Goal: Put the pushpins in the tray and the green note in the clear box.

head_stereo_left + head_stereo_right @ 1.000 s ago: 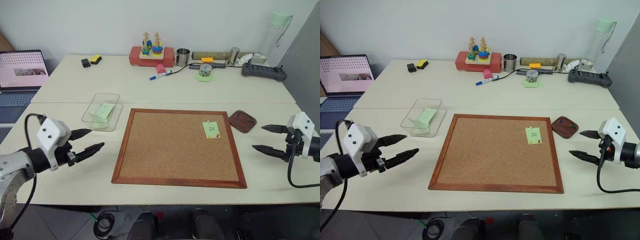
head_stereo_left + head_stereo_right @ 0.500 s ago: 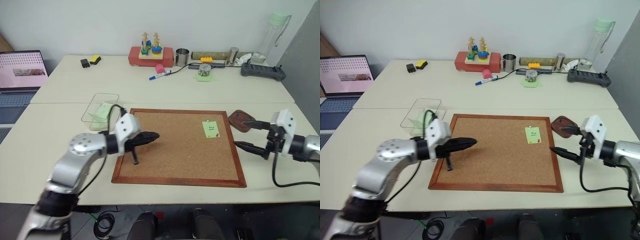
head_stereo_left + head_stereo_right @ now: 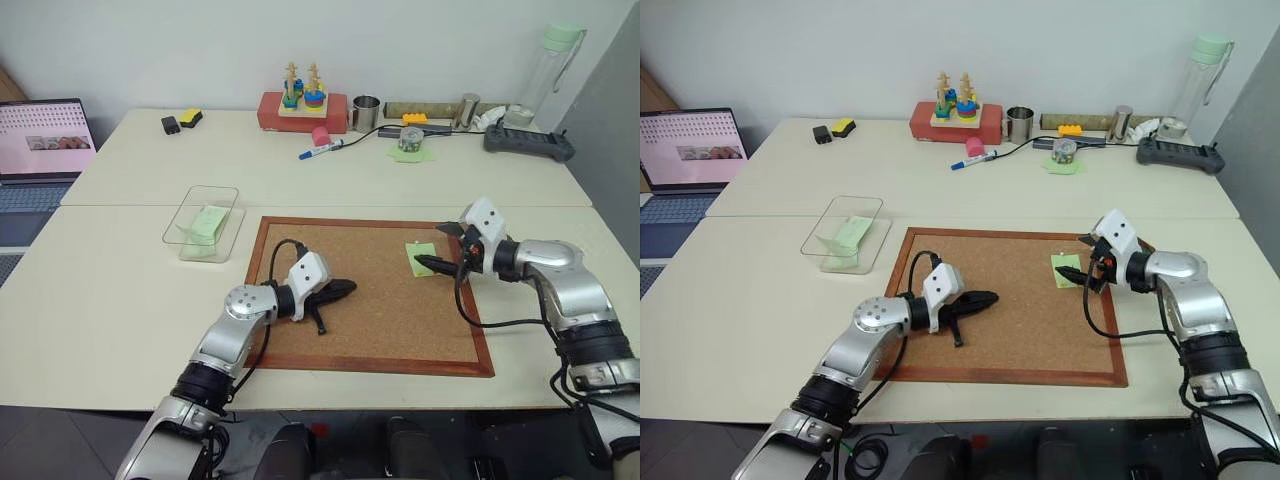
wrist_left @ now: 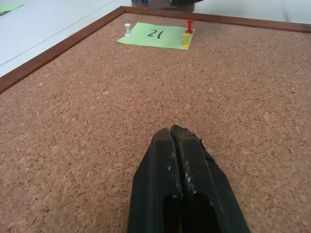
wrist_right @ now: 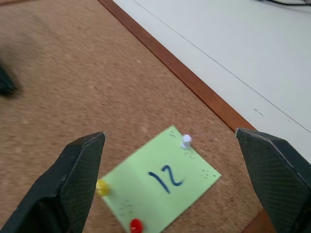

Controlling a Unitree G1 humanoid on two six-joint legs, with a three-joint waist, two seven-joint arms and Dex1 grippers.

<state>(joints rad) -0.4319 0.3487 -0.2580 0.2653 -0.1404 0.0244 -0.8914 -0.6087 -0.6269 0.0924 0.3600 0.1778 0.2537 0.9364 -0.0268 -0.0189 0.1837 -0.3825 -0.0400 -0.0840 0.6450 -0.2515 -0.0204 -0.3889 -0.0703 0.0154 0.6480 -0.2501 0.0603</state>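
The small light-green square paper note marked "12" lies flat on the large wood-framed cork board, toward the board's 2 o'clock corner, held by 3 pushpins: a white one, a yellow one and a red one. In the left wrist view the same 3 pins stand upright at the note's edges.

The right pincer hangs directly over that note with its 2 black fingers spread wide, gripping nothing; in its wrist view the note sits squarely in the gap between them, the white pin nearest the board's frame. The left pincer is pressed fully shut and empty, low over the bare cork near the board's middle, its tip pointing toward 2 o'clock with the note well ahead of it.

So the right arm is clearly the nearer one, and the pins lie just beyond its fingertips, toward 9 o'clock from that wrist in the head views. Each pin's long axis runs straight up from the cork, so the pull should probably be upward.

The shallow transparent plastic rectangular box rests on the bench beyond the board's 10 o'clock corner, a blank pale-green slip inside. The dark reddish-brown wooden tray is hidden behind the right forearm.
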